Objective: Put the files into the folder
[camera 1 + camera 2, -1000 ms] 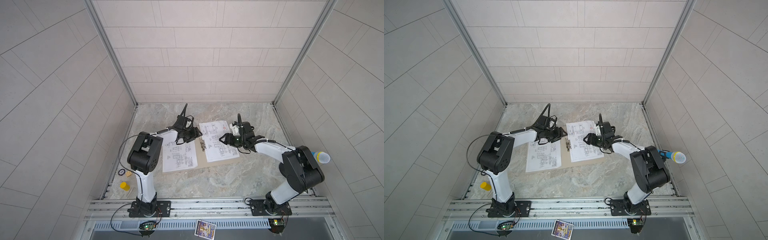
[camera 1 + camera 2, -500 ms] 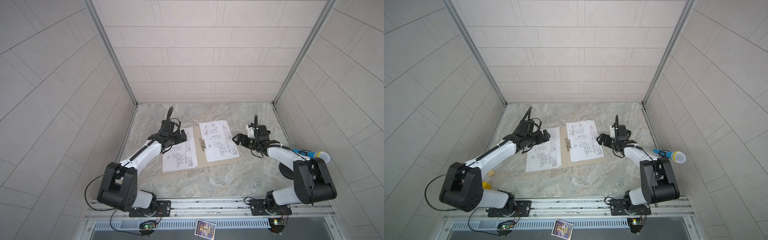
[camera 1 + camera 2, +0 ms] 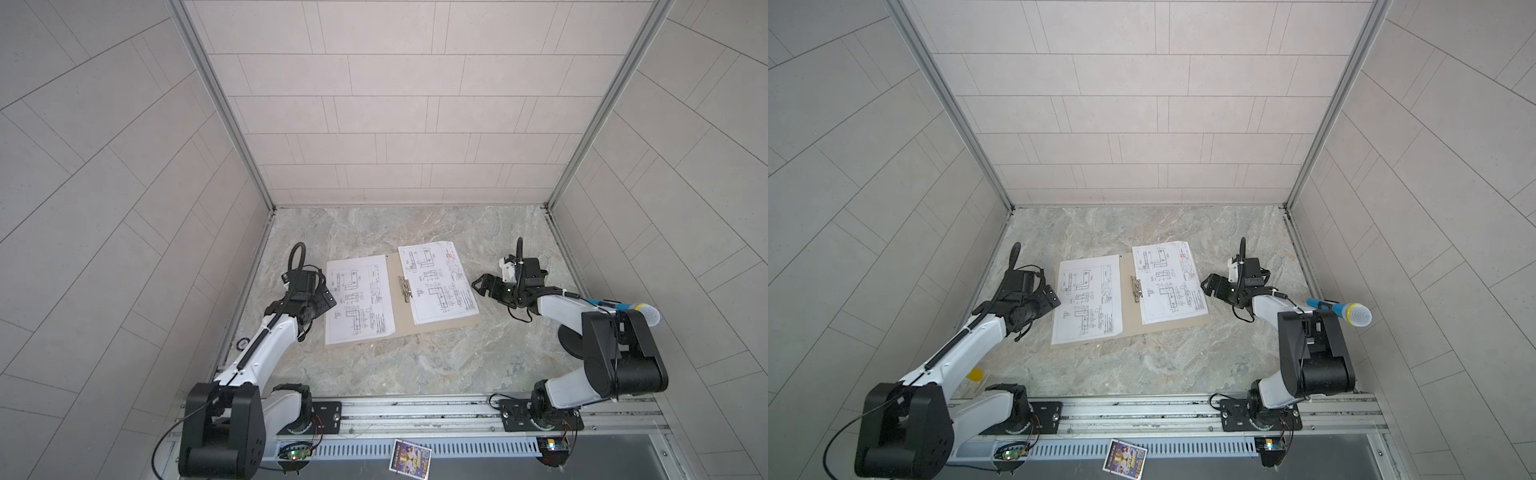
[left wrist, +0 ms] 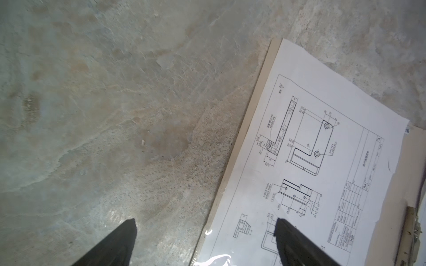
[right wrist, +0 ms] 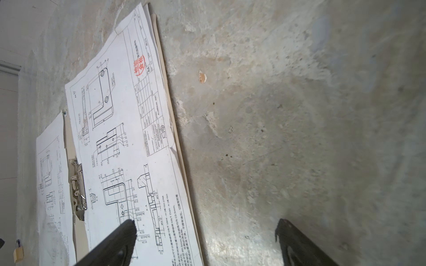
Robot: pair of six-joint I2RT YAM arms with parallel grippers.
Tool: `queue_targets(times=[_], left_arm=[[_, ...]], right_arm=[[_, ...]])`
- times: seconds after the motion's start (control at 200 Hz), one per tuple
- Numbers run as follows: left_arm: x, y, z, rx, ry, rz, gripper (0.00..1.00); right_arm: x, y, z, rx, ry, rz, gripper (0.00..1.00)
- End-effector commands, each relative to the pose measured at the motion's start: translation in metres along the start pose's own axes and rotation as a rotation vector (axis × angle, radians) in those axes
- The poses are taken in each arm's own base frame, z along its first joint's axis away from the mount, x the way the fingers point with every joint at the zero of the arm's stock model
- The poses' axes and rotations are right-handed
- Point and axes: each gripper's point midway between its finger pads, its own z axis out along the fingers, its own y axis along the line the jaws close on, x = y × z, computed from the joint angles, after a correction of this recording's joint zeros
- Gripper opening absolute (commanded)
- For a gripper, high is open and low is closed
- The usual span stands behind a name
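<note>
Card [image 3: 409, 457] first: small and colourful, it lies on the front rail, well behind both of your grippers. A blue-handled microphone [image 3: 640, 311] sits behind your right gripper, beside that arm.

Your left gripper [image 4: 205, 224] has its jaws spread wide and holds nothing. In its wrist view one finger [image 4: 297, 248] is over the near edge of the left sheet [image 3: 359, 299], and the other is over the bare marble table [image 3: 415, 365]. You cannot tell whether that finger touches the paper.

Your right gripper [image 5: 206, 223] is also spread wide and empty. One of its fingers [image 5: 115, 244] shows over the right sheet [image 3: 436, 282], and the other is over bare table just off the folder's edge.

Between your two grippers the folder [image 3: 404, 322] lies open and flat. The files [image 3: 1088, 299] rest on it printed side up, one sheet on each half. Its metal clip [image 3: 404, 288] runs along the spine between them, roughly level with both grippers' fingertips.

Past the folder, ahead of both grippers, bare table runs to the tiled back wall [image 3: 395, 124].
</note>
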Motion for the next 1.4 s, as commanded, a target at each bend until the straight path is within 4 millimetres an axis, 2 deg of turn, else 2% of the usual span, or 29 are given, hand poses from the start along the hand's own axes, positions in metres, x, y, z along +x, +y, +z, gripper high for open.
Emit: queue_targets(times=[0.0, 0.27, 0.4, 0.615, 0.831, 1.036, 1.296, 1.396], left_arm=[[0.01, -0.006, 0.007, 0.041, 0.063, -0.005, 1.0], [0.025, -0.031, 0.017, 0.18, 0.152, 0.009, 1.0], [0.031, -0.027, 0.023, 0.163, 0.176, 0.015, 1.0], [0.027, -0.029, 0.03, 0.17, 0.161, 0.003, 1.0], [0.027, -0.032, 0.045, 0.175, 0.172, 0.001, 1.0], [0.024, -0.035, 0.047, 0.195, 0.16, 0.01, 1.0], [0.045, -0.038, 0.05, 0.248, 0.226, 0.01, 1.0], [0.046, -0.042, 0.048, 0.277, 0.23, 0.0, 0.99]], right_arm=[[0.005, 0.003, 0.008, -0.044, 0.025, 0.011, 0.95], [0.023, 0.001, 0.021, -0.081, 0.094, 0.052, 0.88], [0.029, 0.0, 0.025, -0.092, 0.116, 0.076, 0.85], [0.034, -0.001, 0.027, -0.098, 0.136, 0.078, 0.84], [0.031, 0.0, 0.027, -0.096, 0.139, 0.071, 0.84], [0.034, 0.0, 0.028, -0.092, 0.156, 0.068, 0.83], [0.038, 0.001, 0.03, -0.106, 0.175, 0.073, 0.82], [0.038, 0.003, 0.031, -0.115, 0.181, 0.075, 0.81]])
